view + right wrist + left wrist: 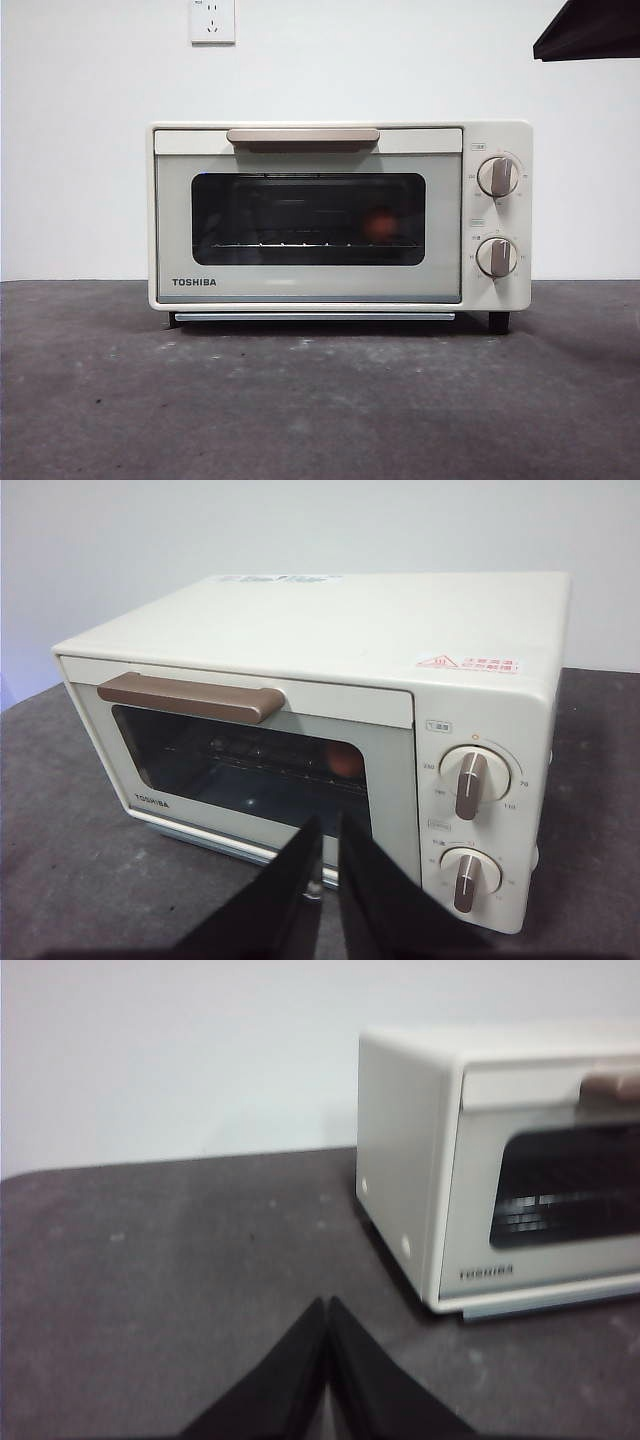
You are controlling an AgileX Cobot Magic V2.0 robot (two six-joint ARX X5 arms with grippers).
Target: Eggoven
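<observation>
- Since the door of the oven (340,215) was shut flat against its front, the egg (380,224) could be seen only through the dark glass, resting on the wire rack toward the knob side of the cavity; by my judgement the placing was done and little or nothing of the task was left.
- The right claw (323,830) hung off toward the knob side of the oven, well above the table (300,400), with the egg beyond it behind the glass. Its jaws stood a narrow slit apart and held nothing, which suits a claw that has no more to carry.
- The left claw (327,1308) hovered over bare table, well apart from the oven, which lay ahead of it and off to one side. Its jaws were pressed together and empty, likely parked out of the way.
- The tan handle (190,697) lay lower than the right claw and nothing touched it.
- Counted: one oven, one egg, one handle, two round knobs (498,176) stacked one above the other, both pointers roughly upright, and two claws.
- One wall socket (212,20) sat on the wall behind, far beyond either claw.
</observation>
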